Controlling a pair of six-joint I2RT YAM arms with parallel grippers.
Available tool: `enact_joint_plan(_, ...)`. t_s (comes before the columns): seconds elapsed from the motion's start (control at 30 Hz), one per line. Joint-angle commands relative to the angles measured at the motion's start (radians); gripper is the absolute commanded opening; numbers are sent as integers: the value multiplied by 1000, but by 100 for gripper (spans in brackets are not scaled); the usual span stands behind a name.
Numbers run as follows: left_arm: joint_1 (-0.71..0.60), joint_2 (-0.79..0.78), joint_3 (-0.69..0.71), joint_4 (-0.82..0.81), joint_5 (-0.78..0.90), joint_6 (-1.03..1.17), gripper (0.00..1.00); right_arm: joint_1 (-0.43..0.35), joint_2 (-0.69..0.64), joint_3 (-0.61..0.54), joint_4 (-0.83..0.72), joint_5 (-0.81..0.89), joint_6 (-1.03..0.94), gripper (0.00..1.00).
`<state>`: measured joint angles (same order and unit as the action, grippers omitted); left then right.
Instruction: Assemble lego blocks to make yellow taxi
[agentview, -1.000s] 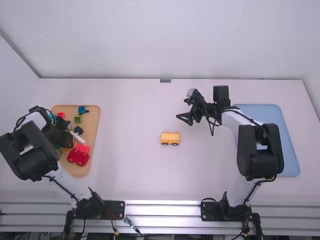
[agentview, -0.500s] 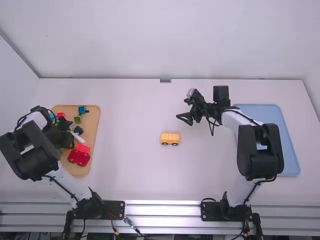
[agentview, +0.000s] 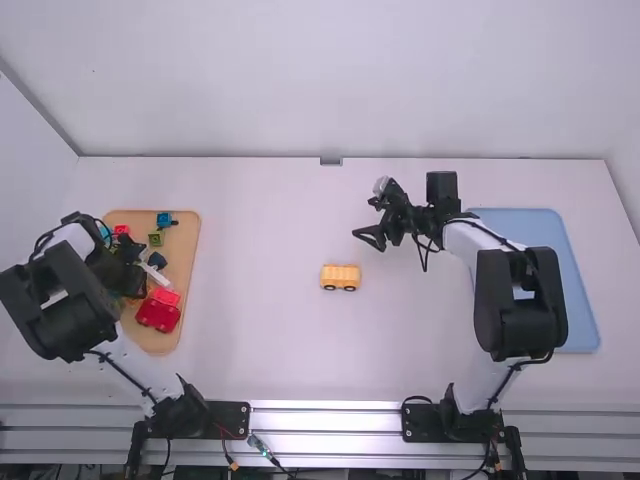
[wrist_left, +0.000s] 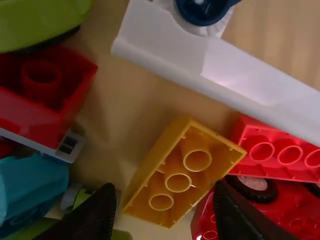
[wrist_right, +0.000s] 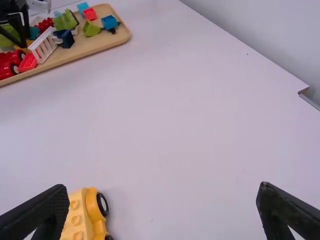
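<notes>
L gripper (agentview: 134, 280) hanging just inside wood tray's (agentview: 185, 250) L edge, pointing down, tips apart over yellow brick (wrist_left: 178, 178); R gripper (agentview: 369, 238) slanting inward, tips apart, hovering nr yellow car (agentview: 340, 274).

Yellow car (agentview: 341, 275) stands on table (agentview: 260, 335), yellow brick (wrist_left: 183, 172) upturned.

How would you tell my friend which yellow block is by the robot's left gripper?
Find the wooden tray. Look between the left gripper's open fingers, beside the long white piece. It's the yellow block with its hollow side showing three round tubes; the blocks touching or near it are red, and it has no wheels.
</notes>
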<state>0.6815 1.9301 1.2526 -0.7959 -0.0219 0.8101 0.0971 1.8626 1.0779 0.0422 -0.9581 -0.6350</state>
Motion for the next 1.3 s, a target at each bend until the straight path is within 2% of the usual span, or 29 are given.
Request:
enact_joint_plan(0.0, -7, 0, -39, 16, -44, 10, 54, -5, -2, 0, 0, -6, 3, 99)
enact_joint_plan(0.1, -6, 0, -70, 61, -50, 11, 54, -5, -2, 0, 0, -6, 3, 99)
enact_joint_plan(0.2, -8, 0, -97, 105, -43, 34, 49, -5, -2, 0, 0, -6, 3, 99)
enact_joint_plan(0.47, -10, 0, -98, 115, -47, 1, 45, -5, -2, 0, 3, -5, 3, 99)
enact_joint_plan(0.8, -10, 0, -98, 135, -8, -36, 44, -5, -2, 0, 2, -6, 3, 99)
enact_joint_plan(0.9, -14, 0, -98, 138, 18, -35, 40, -4, -2, 0, 0, -5, 3, 99)
enact_joint_plan(0.97, -14, 0, -98, 138, 19, -36, 31, -5, -2, 0, 0, -6, 3, 99)
enact_joint_plan(1.13, -16, 0, -94, 137, 6, -52, 18, -5, -2, 0, 0, -6, 3, 99)
enact_joint_plan(1.23, -16, -1, -69, 131, 19, -112, 19, -5, -2, 0, 4, -8, 3, 99)
enact_joint_plan(1.27, -21, -3, -45, 119, 68, -137, 15, -5, -2, 0, 8, -13, 3, 99)
